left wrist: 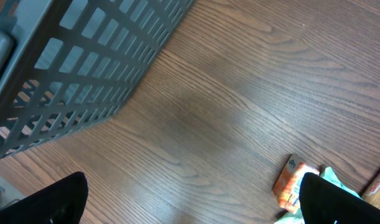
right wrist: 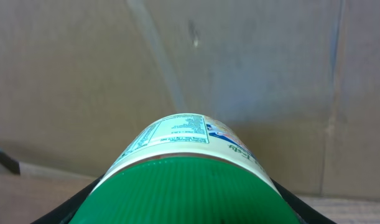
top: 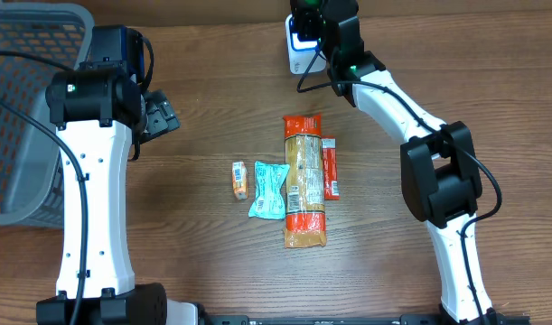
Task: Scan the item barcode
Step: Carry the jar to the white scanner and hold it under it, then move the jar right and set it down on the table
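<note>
Gripping a green-lidded canister (right wrist: 188,149) in the right hand (top: 322,20), fingers part-spread around it, white scanner (top: 298,50) just beside that hand. Presenting step likely underway; next, rotating to bring the barcode toward the scanner. Left hand (top: 158,116) gaping wide, holding nothing.

No text legible in any view. Green-lidded canister (right wrist: 190,165): white label with boxed panel of fine green print, blue-and-red graphic at right edge; too small and curved to read. Long pasta bag (top: 304,181), red bar wrapper (top: 330,168), teal packet (top: 268,190), small orange packet (top: 239,180): printing visible but blurred.
</note>
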`<state>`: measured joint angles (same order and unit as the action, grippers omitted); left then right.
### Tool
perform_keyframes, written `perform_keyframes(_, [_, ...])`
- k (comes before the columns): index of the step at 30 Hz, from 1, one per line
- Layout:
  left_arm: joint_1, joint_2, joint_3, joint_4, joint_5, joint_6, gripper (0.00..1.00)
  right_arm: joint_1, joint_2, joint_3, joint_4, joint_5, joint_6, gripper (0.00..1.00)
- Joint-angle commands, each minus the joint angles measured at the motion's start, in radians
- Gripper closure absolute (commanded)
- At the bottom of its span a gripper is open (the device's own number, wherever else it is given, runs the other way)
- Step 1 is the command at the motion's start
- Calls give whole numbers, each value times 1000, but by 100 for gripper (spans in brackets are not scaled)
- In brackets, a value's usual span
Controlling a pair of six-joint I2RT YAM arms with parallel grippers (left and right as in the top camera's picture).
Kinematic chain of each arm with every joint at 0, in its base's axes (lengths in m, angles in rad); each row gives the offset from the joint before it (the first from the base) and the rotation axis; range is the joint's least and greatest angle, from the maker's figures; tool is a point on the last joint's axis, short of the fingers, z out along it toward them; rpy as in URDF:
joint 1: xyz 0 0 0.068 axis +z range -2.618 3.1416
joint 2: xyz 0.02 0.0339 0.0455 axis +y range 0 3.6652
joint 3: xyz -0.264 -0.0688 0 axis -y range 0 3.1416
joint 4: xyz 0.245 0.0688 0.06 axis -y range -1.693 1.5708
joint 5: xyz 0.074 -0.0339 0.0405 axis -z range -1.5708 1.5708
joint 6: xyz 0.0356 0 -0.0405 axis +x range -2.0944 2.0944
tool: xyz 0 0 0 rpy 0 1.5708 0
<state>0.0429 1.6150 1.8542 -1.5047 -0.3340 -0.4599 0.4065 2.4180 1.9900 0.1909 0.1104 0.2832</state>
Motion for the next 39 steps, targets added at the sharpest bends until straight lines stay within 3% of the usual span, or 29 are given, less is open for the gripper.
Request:
perform_keyframes(1, [3,8,5,-2,-13,19,0,-2,17,24,79,24,8,96])
perform_keyframes(19, [3,8,5,-2,-13,19,0,-2,124,24,269,24,9,96])
perform_keyframes(32, [3,8,5,-2,-13,19,0,-2,134,24,241,23,8,96])
perform_keyframes(39, [3,8,5,-2,-13,19,0,-8,-39,24,100,14,-3,96])
